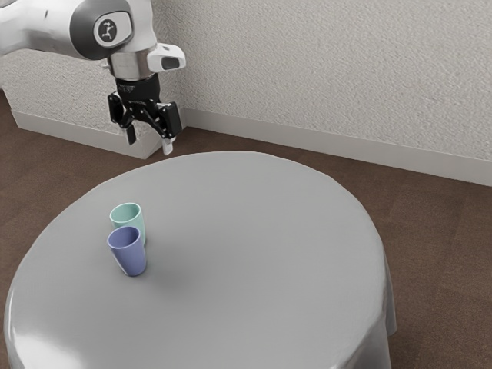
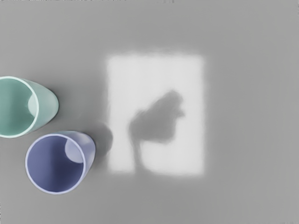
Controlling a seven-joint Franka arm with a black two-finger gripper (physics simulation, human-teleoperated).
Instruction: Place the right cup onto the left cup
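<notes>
The gripper [image 1: 149, 141] hangs up high, well away from the blue cup [image 1: 132, 257], fingers [image 1: 167, 146] apart, holding nothing. The green cup [image 1: 137, 218] stands just beside the blue cup on the table [image 1: 254, 254]. The wrist view shows a bright patch [image 2: 189, 156] near the blue cup.

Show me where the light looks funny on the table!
Exterior view: white glare on the table, at the lower left; wrist view: a bright, soft-edged box of light with a dark, blurry shadow in it, and another shadow beside the purple cup.
</notes>
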